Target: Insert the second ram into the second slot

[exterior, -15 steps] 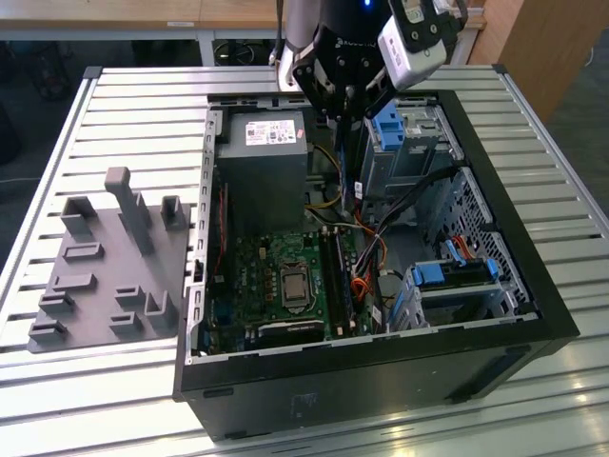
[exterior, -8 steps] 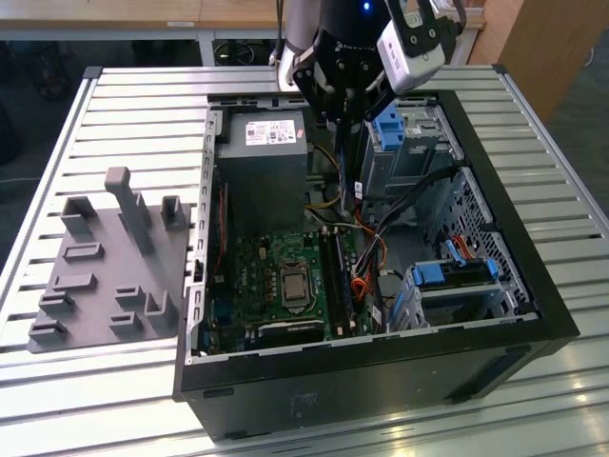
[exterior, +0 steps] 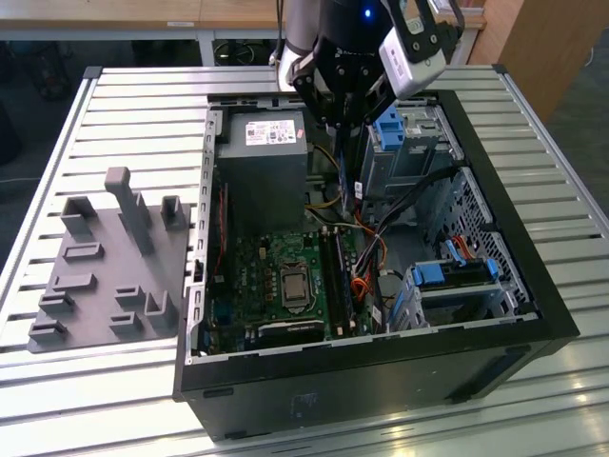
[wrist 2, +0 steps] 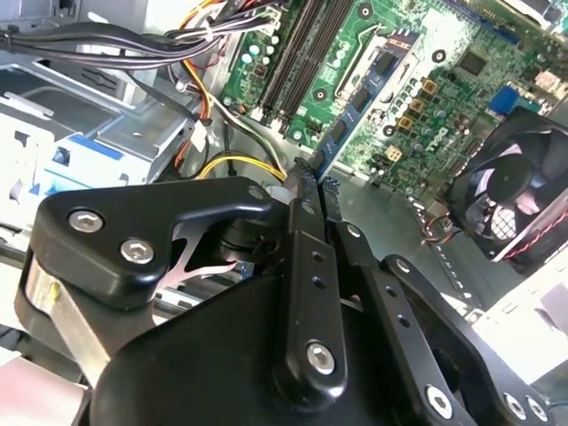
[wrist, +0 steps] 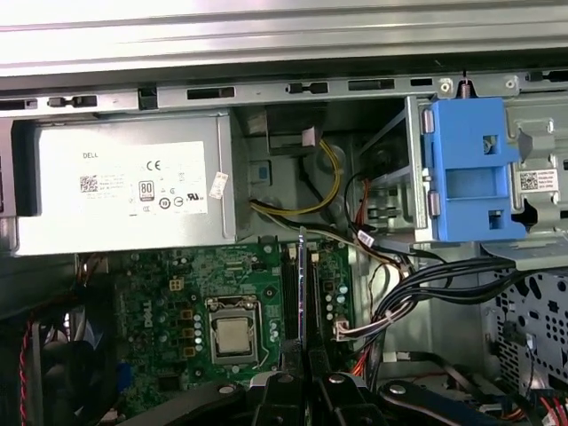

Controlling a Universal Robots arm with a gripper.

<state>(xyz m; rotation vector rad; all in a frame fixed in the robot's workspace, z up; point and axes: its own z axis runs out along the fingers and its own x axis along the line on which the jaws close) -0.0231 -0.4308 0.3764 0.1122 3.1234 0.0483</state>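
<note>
My gripper (exterior: 344, 129) hangs over the open computer case (exterior: 514, 248), shut on the top of the second ram (exterior: 344, 171), a thin blue stick pointing down at the motherboard. In the second wrist view the black fingers (wrist 2: 302, 204) clamp the blue stick (wrist 2: 359, 102), which reaches out over the green board. The first wrist view shows the stick edge-on (wrist: 303, 284), lined up along the long dark memory slots (wrist: 289, 293). Those slots (exterior: 335, 271) lie well below the stick's lower end, which hangs in the air. I cannot tell which one is the second slot.
A grey power supply (exterior: 262, 162) sits beside the gripper. Light-blue drive-bay clips (exterior: 390, 129) (exterior: 457, 271) and bundled cables (exterior: 381, 238) crowd the exterior view's right. The processor socket (exterior: 293, 286) lies beside the slots. A grey holder fixture (exterior: 109, 257) rests on the table outside the case.
</note>
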